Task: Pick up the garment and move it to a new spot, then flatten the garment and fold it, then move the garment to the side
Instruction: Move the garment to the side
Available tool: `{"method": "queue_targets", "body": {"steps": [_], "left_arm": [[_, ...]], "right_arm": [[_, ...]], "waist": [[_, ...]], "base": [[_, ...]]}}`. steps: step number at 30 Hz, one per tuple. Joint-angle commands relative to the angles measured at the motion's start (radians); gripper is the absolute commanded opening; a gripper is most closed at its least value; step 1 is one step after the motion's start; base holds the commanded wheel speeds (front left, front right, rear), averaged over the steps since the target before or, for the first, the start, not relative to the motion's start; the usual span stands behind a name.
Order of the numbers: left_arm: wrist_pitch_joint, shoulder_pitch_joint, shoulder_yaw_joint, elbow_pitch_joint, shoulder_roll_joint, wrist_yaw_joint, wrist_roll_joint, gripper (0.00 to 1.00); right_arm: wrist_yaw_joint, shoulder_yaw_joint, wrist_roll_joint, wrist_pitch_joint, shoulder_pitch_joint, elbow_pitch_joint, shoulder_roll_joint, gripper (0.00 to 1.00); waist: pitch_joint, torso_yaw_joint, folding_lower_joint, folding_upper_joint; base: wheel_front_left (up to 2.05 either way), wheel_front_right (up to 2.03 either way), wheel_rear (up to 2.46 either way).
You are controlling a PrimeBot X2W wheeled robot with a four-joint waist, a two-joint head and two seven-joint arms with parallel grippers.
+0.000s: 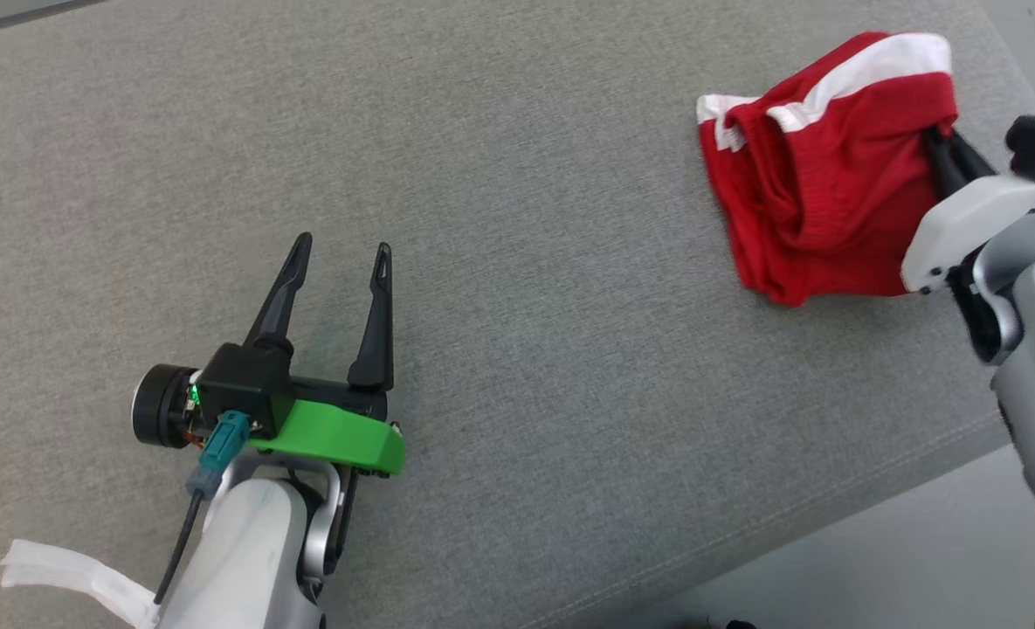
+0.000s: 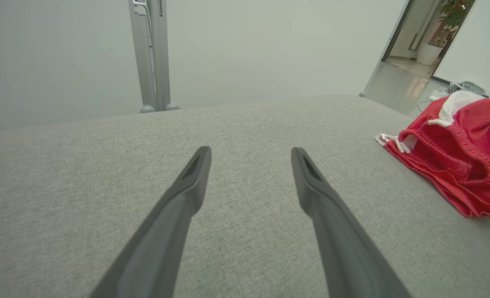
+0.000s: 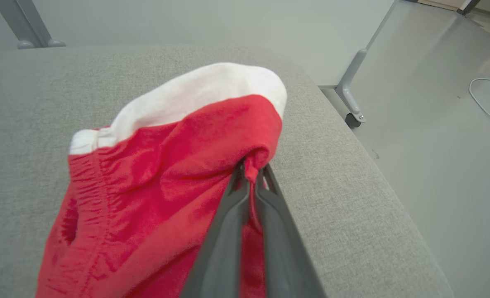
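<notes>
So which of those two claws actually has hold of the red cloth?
The right gripper: it is pinched shut on a fold of the red garment. The left gripper stands open over the bare grey cushion, holding nothing.

Garment (image 2: 455,165): was cut off at left wrist view's edge. Right hand (image 1: 941,144): fingertips were hidden under its folds.

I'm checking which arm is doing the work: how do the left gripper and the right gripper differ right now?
The left gripper has its jaws spread wide and holds nothing; the right gripper is shut on a fold of the red garment. The left gripper sits over bare grey cushion, apart from the garment; the right gripper is right at the garment. Both have two long dark fingers.
</notes>
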State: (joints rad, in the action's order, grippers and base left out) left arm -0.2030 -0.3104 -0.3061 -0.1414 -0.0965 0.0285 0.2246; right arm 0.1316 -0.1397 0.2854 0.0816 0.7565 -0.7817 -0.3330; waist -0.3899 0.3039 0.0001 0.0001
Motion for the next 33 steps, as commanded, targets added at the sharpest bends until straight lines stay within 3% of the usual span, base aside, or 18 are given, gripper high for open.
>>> {"method": "queue_targets", "body": {"steps": [1, 7, 16, 17, 25, 33], "left_arm": [[0.004, -0.017, 0.004, 0.009, -0.012, 0.007, -0.012, 1.00], [0.019, -0.022, 0.013, 0.055, -0.033, 0.019, -0.016, 1.00], [0.026, -0.020, 0.010, 0.091, -0.044, 0.029, -0.017, 1.00], [0.029, -0.021, 0.005, 0.093, -0.047, 0.032, -0.018, 1.00], [0.030, -0.027, -0.001, 0.085, -0.048, 0.036, -0.011, 1.00], [-0.004, -0.037, 0.007, 0.030, -0.024, 0.024, 0.037, 1.00]], "right_arm": [[-0.002, 0.003, -0.012, 0.011, 0.037, -0.021, -0.019, 0.00], [-0.002, 0.010, -0.051, 0.038, 0.146, -0.112, -0.117, 0.00], [-0.002, 0.041, -0.108, 0.062, 0.257, -0.231, -0.223, 0.00], [-0.002, 0.091, -0.161, 0.108, 0.283, -0.285, -0.253, 1.00], [-0.002, 0.175, -0.256, 0.168, 0.301, -0.338, -0.206, 1.00], [-0.002, 0.128, -0.257, 0.184, 0.286, -0.269, -0.106, 1.00]], "waist": [[-0.030, -0.054, -0.0001, -0.0001], [-0.081, -0.123, -0.0001, -0.0001], [-0.125, -0.165, -0.0001, -0.0001], [-0.134, -0.168, -0.0001, -0.0001], [-0.125, -0.155, -0.0001, -0.0001], [-0.040, -0.159, -0.0001, -0.0001]], "base": [[0.00, 0.00, 0.00], [0.00, 0.00, 0.00], [0.00, 0.00, 0.00], [0.00, 0.00, 0.00], [0.00, 0.00, 0.00], [0.00, 0.00, 0.00]]}}
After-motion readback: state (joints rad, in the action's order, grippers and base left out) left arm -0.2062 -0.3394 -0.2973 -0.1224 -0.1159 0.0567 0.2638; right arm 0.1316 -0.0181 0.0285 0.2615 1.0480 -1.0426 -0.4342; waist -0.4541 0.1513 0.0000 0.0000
